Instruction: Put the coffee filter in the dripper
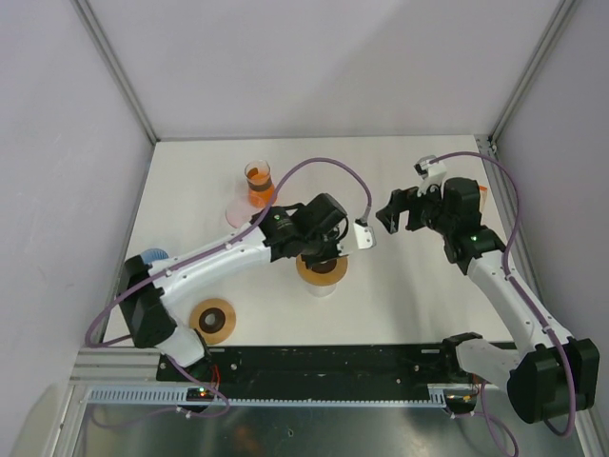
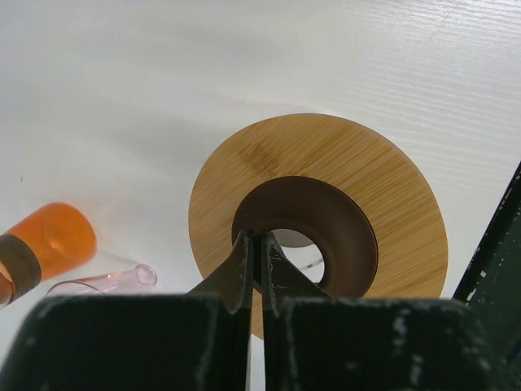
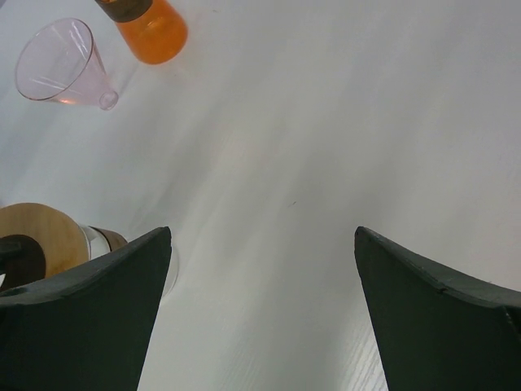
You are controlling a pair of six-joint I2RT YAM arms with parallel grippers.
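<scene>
**Top external.** At mid-table (image 1: 409,286): coffee filter (image 1: 324,273), a wooden ring with a dark brown centre, seated on top of the clear glass dripper (image 1: 322,288). Directly over it, covering the ring's far edge: left gripper (image 1: 319,255), wrist bent downward. Finger spacing not readable from here. To the right, well apart from the filter: right gripper (image 1: 395,214), raised off the table, fingers spread, nothing between them. Toward the far left of the filter: orange glass vessel (image 1: 258,186), upright, with a pink funnel (image 1: 236,211) just beside it on the near side. Close to the left arm's base: second wooden ring (image 1: 213,319) flat on the table, and a blue object (image 1: 155,254) partly hidden behind the arm.

**Left wrist.** Looking down into the coffee filter (image 2: 358,187): wooden rim around a brown cone, open hole at the bottom, glass of the dripper (image 2: 305,257) showing through. Left gripper (image 2: 256,240) narrow, jaws almost together, tips set on the near-left lip of the cone, nothing between them. At lower left: orange glass vessel (image 2: 49,240) and pink funnel (image 2: 106,281) lying on its side, both apart from the filter.

**Right wrist.** Right gripper (image 3: 262,236) wide, only table surface between the fingers. At the lower-left edge, partly cut off behind one finger: coffee filter (image 3: 37,228) on the dripper (image 3: 102,240), well clear of this gripper. At top left: pink funnel (image 3: 61,69) on its side, near the orange glass vessel (image 3: 151,28), not touching it.
</scene>
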